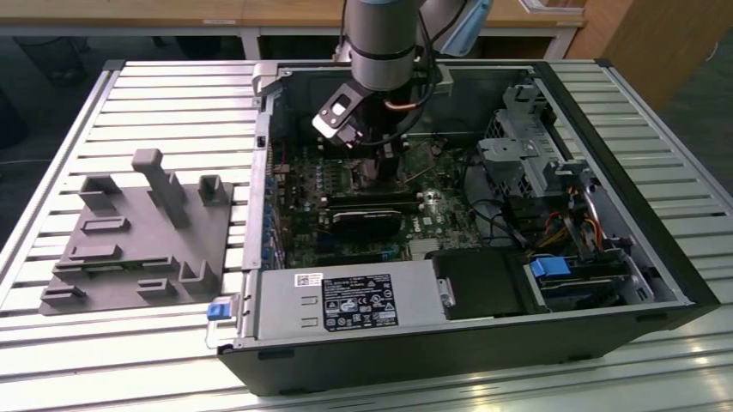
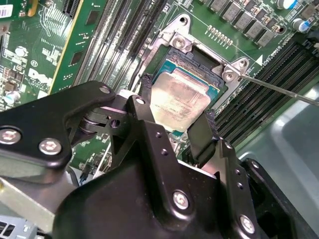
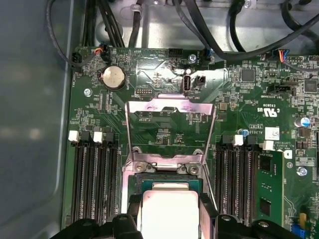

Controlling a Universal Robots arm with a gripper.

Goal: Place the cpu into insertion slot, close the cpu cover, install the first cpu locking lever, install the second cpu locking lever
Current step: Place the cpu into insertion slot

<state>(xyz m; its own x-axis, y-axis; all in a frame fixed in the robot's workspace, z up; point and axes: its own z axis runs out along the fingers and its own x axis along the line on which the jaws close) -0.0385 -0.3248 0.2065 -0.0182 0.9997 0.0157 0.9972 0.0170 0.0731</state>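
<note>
Pincer: the pincer (image 2: 175, 113) has its two black fingers (image 2: 143, 107) clamped on opposite edges of the cpu (image 2: 182, 99); in the exterior view it (image 1: 384, 165) reaches down into the middle of the computer case (image 1: 458, 348).
Arm: the arm (image 1: 384, 39) comes down from above the case, roughly upright.
Cpu: the pale metallic square (image 3: 169, 211) sits between the fingers right at the insertion slot (image 2: 194, 56); whether it is fully seated or just above cannot be told.
Insertion slot: dark frame with silver corner brackets, set in the green motherboard (image 3: 149, 74), with long black memory slots (image 3: 94, 179) on both sides.
Cpu cover: the cpu cover (image 3: 169, 108) is swung up and away from the slot, the board visible through its square cut-out.
Rod: a thin metal rod (image 2: 279, 89) juts out from one corner of the slot, not latched down.
Battery: a round battery (image 3: 113, 77) lies on the board beyond the cover.
Counter: the case lies on its side on the slatted counter (image 1: 172, 94); a grey holder block (image 1: 137, 240) rests beside it, on the exterior view's left.
</note>
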